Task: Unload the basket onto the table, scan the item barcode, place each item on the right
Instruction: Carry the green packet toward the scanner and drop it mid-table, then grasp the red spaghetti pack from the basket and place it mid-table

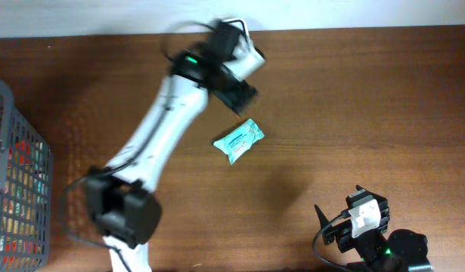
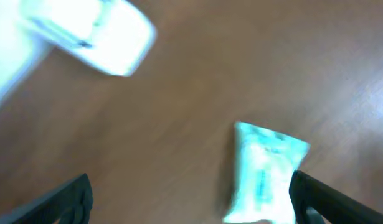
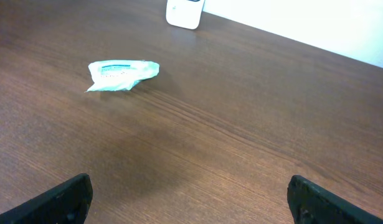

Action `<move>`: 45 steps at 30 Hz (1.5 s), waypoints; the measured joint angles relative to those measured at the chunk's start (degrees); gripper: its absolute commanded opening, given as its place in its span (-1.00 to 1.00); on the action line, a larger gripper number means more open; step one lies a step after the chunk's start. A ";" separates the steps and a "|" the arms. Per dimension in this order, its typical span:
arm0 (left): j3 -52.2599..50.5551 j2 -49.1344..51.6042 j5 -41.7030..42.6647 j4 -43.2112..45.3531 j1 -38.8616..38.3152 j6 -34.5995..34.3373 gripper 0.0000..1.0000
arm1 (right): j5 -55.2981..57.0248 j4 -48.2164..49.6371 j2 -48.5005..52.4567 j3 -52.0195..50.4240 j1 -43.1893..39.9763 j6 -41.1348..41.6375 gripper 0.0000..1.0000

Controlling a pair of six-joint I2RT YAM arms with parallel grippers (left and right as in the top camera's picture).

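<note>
Closest to the lens, low in the left wrist view: two dark fingers (image 2: 70, 199) of the left gripper (image 2: 190, 180), set wide apart and gripping nothing. Just inside the right-hand finger, flat on the brown table (image 2: 197, 93): one pale teal packet (image 2: 266, 168), blurred, print unreadable. Up and to the left, equally blurred: one white device (image 2: 98, 34).

Same layout in the right wrist view, but sharp. Right gripper (image 3: 188, 182) also spread wide and empty, well apart from the packet, which lies alone on bare wood with the white device beyond it at the table's far edge. No sign of the left arm from here.

Only from overhead: both arms at once. Left arm (image 1: 172, 113) stretched from the near edge toward the far edge, its head motion-blurred beside the white device and above the packet, clear of it. Right gripper parked at the near right corner. Also only from overhead: one grey wire basket (image 1: 20, 151) at the left edge, with coloured goods inside, too small to count.

Tally: two grippers, both wide open; one packet; one white device; one basket.
</note>
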 measured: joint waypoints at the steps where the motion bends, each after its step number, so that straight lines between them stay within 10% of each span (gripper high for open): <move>1: 3.61 -2.21 -0.37 -3.04 3.32 -1.11 0.98 | 0.00 0.00 0.00 0.00 0.00 -0.04 0.97; 17: 9.49 -13.81 -2.38 -7.19 54.34 -10.01 0.98 | 0.00 0.04 0.00 0.00 0.00 -0.02 0.97; 31: 2.01 -14.10 1.60 -14.64 73.66 -9.73 0.99 | 0.00 0.04 0.00 0.00 0.00 -0.04 0.97; 45: -38.34 -13.51 2.36 19.50 76.67 0.68 0.89 | 0.00 0.04 0.00 0.00 0.00 -0.02 0.97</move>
